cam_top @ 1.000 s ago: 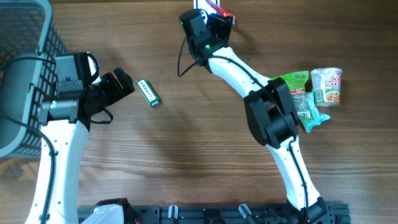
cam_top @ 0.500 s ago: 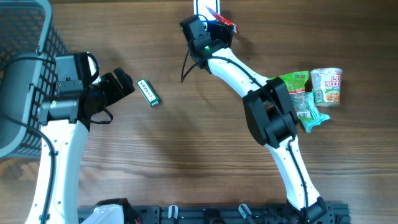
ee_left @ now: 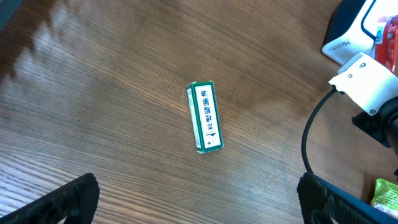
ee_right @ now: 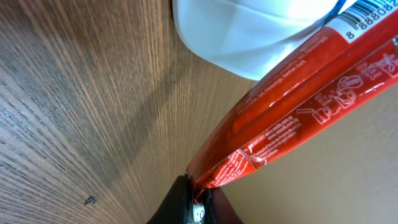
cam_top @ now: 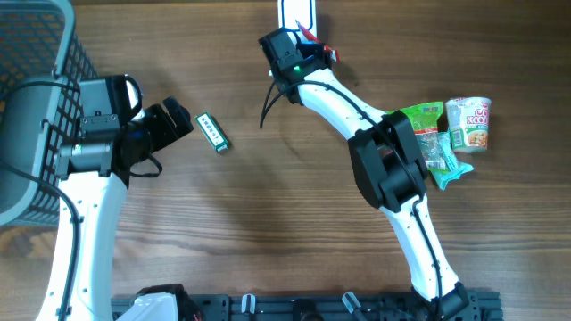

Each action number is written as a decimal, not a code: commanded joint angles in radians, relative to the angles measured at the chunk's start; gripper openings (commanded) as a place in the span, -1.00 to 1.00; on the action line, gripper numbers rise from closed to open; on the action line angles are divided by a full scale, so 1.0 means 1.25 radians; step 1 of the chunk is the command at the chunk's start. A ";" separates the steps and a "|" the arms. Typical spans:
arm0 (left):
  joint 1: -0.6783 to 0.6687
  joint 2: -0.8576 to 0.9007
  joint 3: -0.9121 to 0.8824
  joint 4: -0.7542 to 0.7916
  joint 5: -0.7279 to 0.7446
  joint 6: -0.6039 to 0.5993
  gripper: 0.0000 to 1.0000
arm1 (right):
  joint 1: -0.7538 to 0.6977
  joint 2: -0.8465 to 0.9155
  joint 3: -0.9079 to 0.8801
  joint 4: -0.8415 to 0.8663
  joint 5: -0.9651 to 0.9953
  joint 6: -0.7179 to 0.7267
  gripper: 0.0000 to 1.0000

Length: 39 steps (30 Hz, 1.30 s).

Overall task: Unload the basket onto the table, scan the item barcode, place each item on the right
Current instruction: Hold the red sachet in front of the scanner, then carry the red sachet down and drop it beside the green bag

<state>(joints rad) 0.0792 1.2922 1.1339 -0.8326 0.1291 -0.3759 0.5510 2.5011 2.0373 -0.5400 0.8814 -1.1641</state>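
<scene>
Held red packet [ee_right: 292, 106] by one end in closed right hand [ee_right: 198, 198], barcode end beside white scanner [ee_right: 249, 31]. Judged best: turned barcode flat toward scanner window, unhurried, grip firm. Hung left hand [ee_left: 199, 202] wide open, empty, near green box [ee_left: 204, 116] on tabletop [ee_left: 93, 93].

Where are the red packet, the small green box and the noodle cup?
red packet [ee_right: 292, 112], right wrist view, middle of its printed wrapper.
small green box [ee_left: 205, 116], left wrist view, centre of its top label.
noodle cup [cam_top: 469, 123], overhead view, middle of its printed surface.
</scene>
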 commanded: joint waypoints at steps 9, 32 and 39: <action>-0.003 0.003 -0.001 0.002 0.007 0.007 1.00 | 0.003 0.002 0.002 0.008 -0.007 -0.074 -0.91; -0.003 0.003 -0.001 0.002 0.007 0.007 1.00 | 0.003 -0.282 0.003 -0.194 -0.309 0.400 -0.92; -0.003 0.003 -0.001 0.002 0.007 0.007 1.00 | -0.041 -0.387 0.003 -0.572 -0.649 0.733 -0.91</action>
<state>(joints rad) 0.0792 1.2922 1.1339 -0.8326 0.1291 -0.3759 0.5400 2.0392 2.0426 -1.1400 0.3546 -0.5453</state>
